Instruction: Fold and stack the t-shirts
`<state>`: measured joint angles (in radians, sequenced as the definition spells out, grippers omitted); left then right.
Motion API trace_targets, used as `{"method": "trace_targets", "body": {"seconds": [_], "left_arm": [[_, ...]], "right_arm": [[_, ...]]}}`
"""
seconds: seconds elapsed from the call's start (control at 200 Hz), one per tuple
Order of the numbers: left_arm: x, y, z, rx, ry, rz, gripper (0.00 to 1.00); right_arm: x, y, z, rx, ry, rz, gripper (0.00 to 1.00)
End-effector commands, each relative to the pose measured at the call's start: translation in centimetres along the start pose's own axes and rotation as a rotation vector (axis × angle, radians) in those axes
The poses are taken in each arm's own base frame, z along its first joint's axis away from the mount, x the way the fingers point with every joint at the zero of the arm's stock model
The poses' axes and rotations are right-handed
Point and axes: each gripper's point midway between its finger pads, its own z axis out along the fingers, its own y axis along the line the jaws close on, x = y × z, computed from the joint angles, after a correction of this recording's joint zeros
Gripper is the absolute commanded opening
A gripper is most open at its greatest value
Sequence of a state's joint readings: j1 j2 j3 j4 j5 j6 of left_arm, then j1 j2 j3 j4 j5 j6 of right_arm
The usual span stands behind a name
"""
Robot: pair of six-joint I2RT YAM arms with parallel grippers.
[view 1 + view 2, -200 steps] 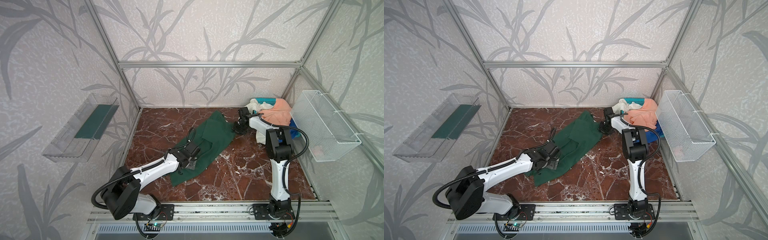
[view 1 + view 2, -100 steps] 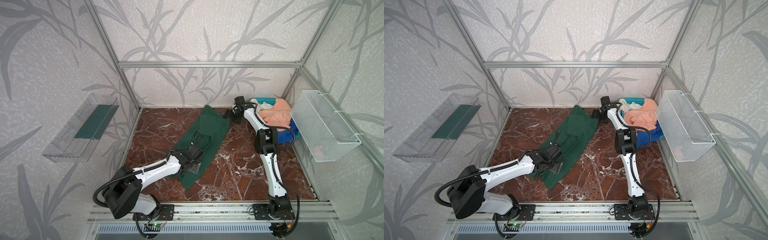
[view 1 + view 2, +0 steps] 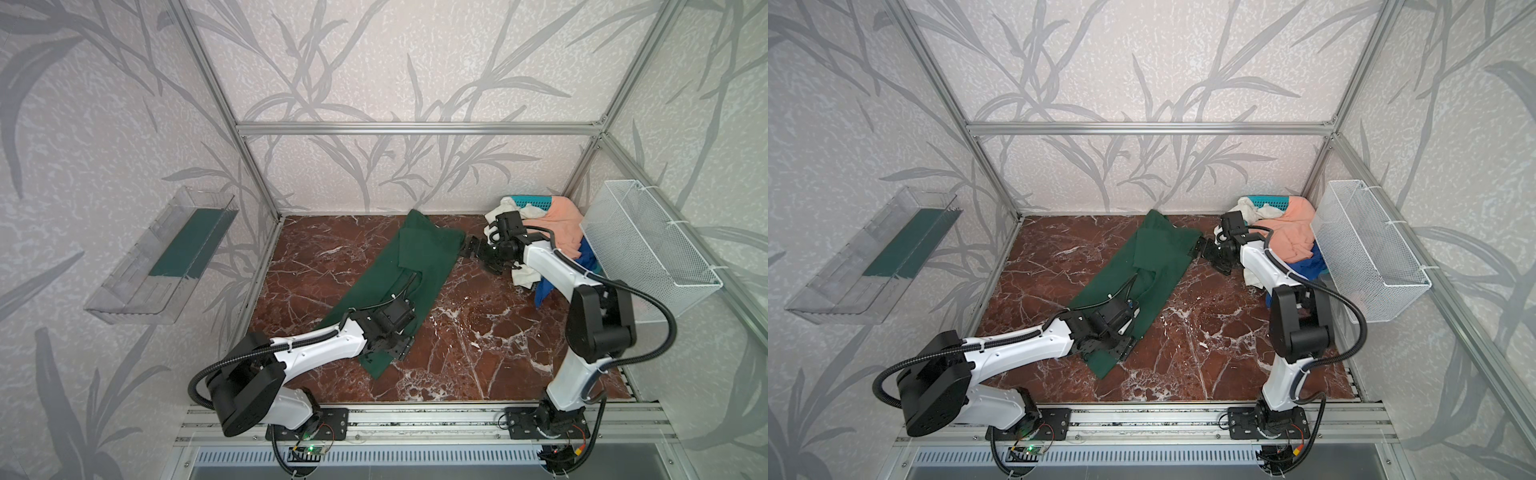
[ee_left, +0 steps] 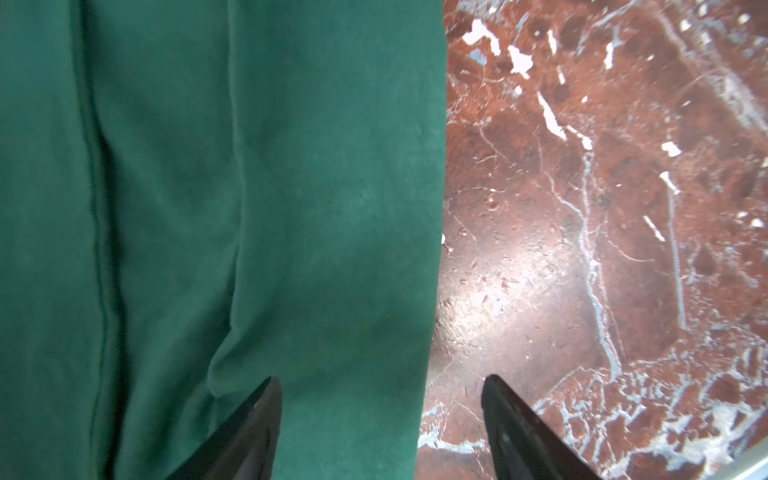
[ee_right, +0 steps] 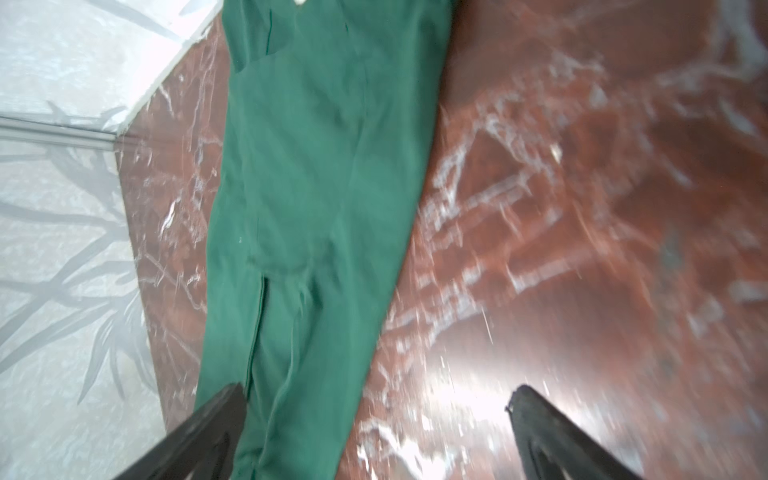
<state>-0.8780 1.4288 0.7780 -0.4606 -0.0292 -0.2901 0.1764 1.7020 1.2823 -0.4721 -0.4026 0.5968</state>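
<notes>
The dark green t-shirt (image 3: 419, 266) (image 3: 1154, 266) lies as a long folded strip running diagonally across the marble floor. My left gripper (image 3: 397, 351) (image 3: 1123, 347) hovers low over its near end; in the left wrist view it (image 4: 382, 379) is open, straddling the green t-shirt's (image 4: 291, 187) long edge. My right gripper (image 3: 467, 249) (image 3: 1200, 249) is open just off the strip's far right corner, with nothing in it; the right wrist view (image 5: 378, 387) shows the shirt (image 5: 316, 166) stretching away. Peach (image 3: 561, 224), white (image 3: 509, 208) and blue (image 3: 544, 289) t-shirts lie heaped at the back right.
A teal slotted basket (image 3: 534, 202) sits under the heap in the back right corner. A white wire-mesh basket (image 3: 648, 245) hangs on the right wall. A clear plastic shelf (image 3: 162, 257) is fixed to the left wall. Bare marble floor (image 3: 478, 332) spreads right of the strip.
My right gripper opened, let go of the green shirt's far end and drew back to the right. The shirt's far end now lies further back and to the left. My left gripper's jaws narrowed slightly.
</notes>
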Motion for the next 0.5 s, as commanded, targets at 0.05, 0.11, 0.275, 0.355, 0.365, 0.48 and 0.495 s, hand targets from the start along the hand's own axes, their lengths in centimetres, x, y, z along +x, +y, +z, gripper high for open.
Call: {"method": "trace_targets", "body": {"seconds": [0.05, 0.11, 0.275, 0.355, 0.365, 0.48, 0.495], "left_arm": [[0.5, -1.1, 1.2, 0.046, 0.041, 0.017, 0.66], [0.9, -1.6, 1.7, 0.074, 0.060, 0.040, 0.62], [1.4, -1.8, 3.3, 0.072, 0.102, 0.038, 0.41], [1.3, -1.8, 4.1, 0.062, 0.116, 0.022, 0.21], [1.3, -1.8, 4.1, 0.060, 0.118, 0.021, 0.18], [0.6, -2.0, 4.5, 0.060, 0.119, 0.017, 0.00], [0.5, -2.1, 4.5, 0.061, 0.114, 0.016, 0.00]], "right_arm": [[4.2, -2.3, -2.1, 0.005, -0.014, 0.084, 0.99], [6.2, -3.1, -2.7, 0.009, 0.017, 0.112, 0.99], [10.3, -5.1, -5.1, 0.056, 0.065, 0.122, 0.99], [11.2, -5.9, -6.5, 0.076, 0.028, 0.135, 0.99], [11.3, -6.0, -6.6, 0.079, 0.023, 0.136, 0.99], [12.7, -7.5, -8.0, 0.091, -0.045, 0.138, 0.99], [12.8, -7.7, -8.1, 0.093, -0.056, 0.139, 0.99]]}}
